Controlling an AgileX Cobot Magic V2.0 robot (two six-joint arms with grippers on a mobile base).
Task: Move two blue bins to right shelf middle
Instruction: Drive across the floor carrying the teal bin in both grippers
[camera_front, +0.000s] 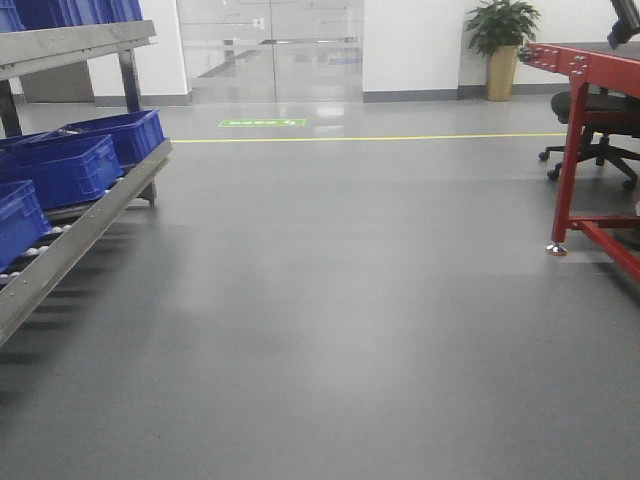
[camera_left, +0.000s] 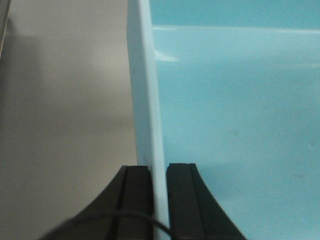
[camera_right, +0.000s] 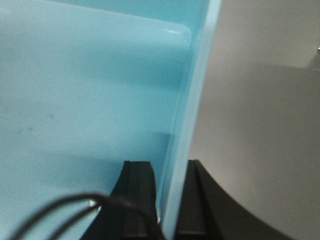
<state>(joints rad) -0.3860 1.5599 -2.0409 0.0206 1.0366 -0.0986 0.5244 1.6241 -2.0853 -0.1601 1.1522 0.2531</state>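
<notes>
Closest in, the left gripper (camera_left: 159, 172) is clamped on one side wall of a pale blue bin (camera_left: 235, 100), one finger inside and one outside. The right gripper (camera_right: 170, 170) pinches a bin wall the same way, above grey floor (camera_front: 330, 300). Further off, dark blue bins (camera_front: 62, 168) sit on the left rack (camera_front: 95, 215). A red frame (camera_front: 572, 150) stands to the right, with a potted plant (camera_front: 500, 40) beyond.

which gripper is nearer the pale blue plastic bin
Neither, both touch it: left gripper clamps the pale blue plastic bin by its left-side wall, right gripper by its right-side wall.
</notes>
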